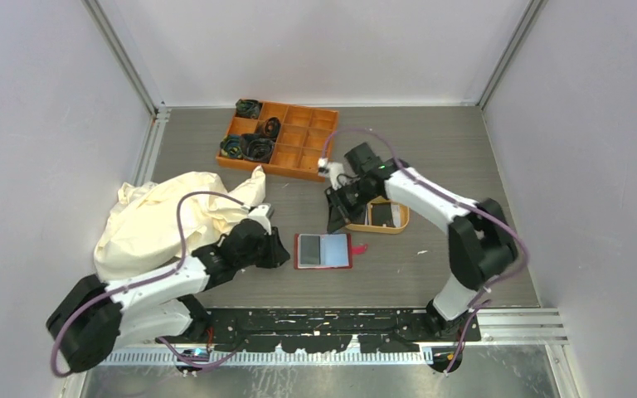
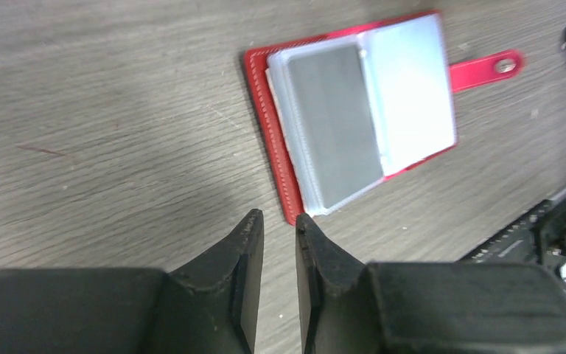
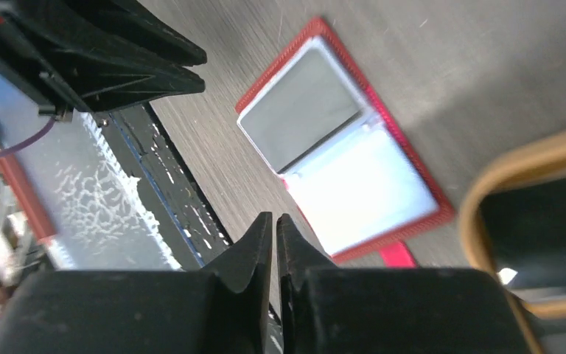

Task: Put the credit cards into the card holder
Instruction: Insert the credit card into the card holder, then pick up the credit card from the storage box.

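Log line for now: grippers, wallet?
left gripper: open, empty, beside opened red leather folding card holder | right gripper: shut, no card seen, by tan oval tray

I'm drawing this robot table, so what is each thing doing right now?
card holder: open, lying flat.
credit cards: one in the card holder, the rest lying in the tan tray.
orange box: some compartments filled, others bare.
cloth: crumpled.
left end effector: slightly open, empty.
right end effector: nearly shut, empty.
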